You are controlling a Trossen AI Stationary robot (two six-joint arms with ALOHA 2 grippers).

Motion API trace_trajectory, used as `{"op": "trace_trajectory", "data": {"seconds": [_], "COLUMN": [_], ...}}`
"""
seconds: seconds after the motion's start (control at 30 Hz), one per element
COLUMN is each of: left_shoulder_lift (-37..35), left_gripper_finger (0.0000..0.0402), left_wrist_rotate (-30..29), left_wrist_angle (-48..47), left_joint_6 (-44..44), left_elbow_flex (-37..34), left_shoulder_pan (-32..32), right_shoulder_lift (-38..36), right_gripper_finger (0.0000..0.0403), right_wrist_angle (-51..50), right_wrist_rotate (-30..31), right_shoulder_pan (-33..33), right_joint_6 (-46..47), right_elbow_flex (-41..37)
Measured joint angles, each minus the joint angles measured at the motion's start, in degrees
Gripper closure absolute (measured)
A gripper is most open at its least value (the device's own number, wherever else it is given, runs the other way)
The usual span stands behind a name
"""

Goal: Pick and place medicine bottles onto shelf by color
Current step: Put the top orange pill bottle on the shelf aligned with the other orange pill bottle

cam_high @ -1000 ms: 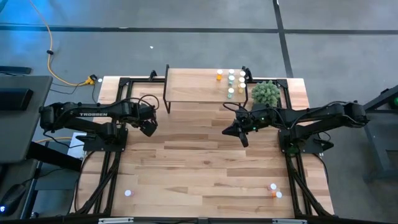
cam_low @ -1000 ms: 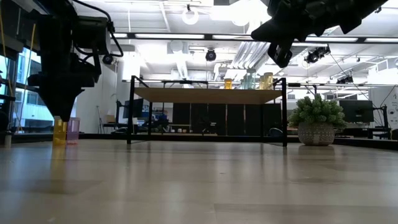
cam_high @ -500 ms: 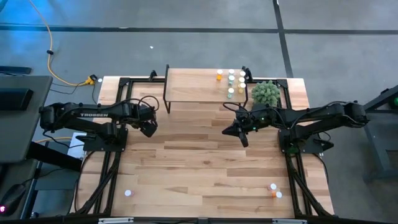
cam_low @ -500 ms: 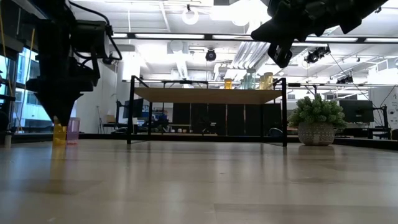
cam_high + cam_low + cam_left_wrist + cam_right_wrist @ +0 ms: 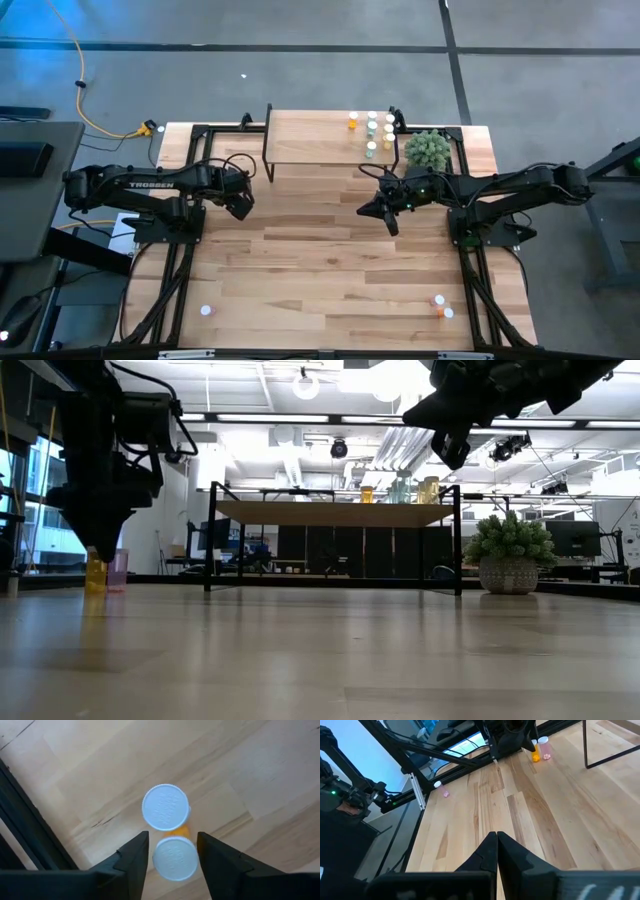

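An orange bottle and a pink bottle, both white-capped, stand upright side by side on the table's left part. My left gripper points down over them, open. Its fingers stand on either side of the orange bottle's cap, with a narrow gap on each side. The pink bottle's cap is just beyond the fingertips. My right gripper hangs shut above the table's middle right, holding nothing. The shelf stands at the far edge and carries several bottles at its right end.
A round green plant sits right of the shelf, close to my right arm. Loose bottles stand near the front right corner, and one stands near the front left. Black frame rails run along both sides of the table.
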Motion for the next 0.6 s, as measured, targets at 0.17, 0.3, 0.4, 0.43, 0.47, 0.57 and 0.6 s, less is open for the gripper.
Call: {"op": "trace_trajectory", "data": {"seconds": [0.17,0.3,0.4,0.43,0.47,0.57,0.6], "left_shoulder_lift": [0.0,0.0,0.0,0.0,0.0,0.0,0.0], "left_gripper_finger": [0.0274,0.0287,0.0289,0.0288,0.0287,0.0287,0.0287], "left_wrist_rotate": [1.3,1.3,1.3,1.4,1.9,4.3,5.6], "left_wrist_angle": [0.0,-0.1,-0.1,-0.2,-0.3,-1.8,-2.8], "left_joint_6": [0.0,0.0,0.0,0.0,0.3,1.3,1.4], "left_elbow_flex": [0.0,0.0,0.0,0.0,0.2,1.5,2.1], "left_shoulder_pan": [0.0,0.0,0.0,0.0,0.0,0.0,0.0], "right_shoulder_lift": [0.0,0.0,0.0,0.0,0.0,0.0,0.0], "right_gripper_finger": [0.0403,0.0403,0.0403,0.0403,0.0403,0.0403,0.0403], "right_wrist_angle": [0.0,0.0,0.0,0.0,0.0,0.0,0.0], "right_wrist_rotate": [0.0,0.0,0.0,0.0,0.0,0.0,0.0], "right_shoulder_pan": [0.0,0.0,0.0,0.0,0.0,0.0,0.0], "right_joint_6": [0.0,0.2,0.6,0.6,0.6,0.6,0.6], "right_elbow_flex": [0.0,0.0,0.0,0.0,0.0,0.0,0.0]}}
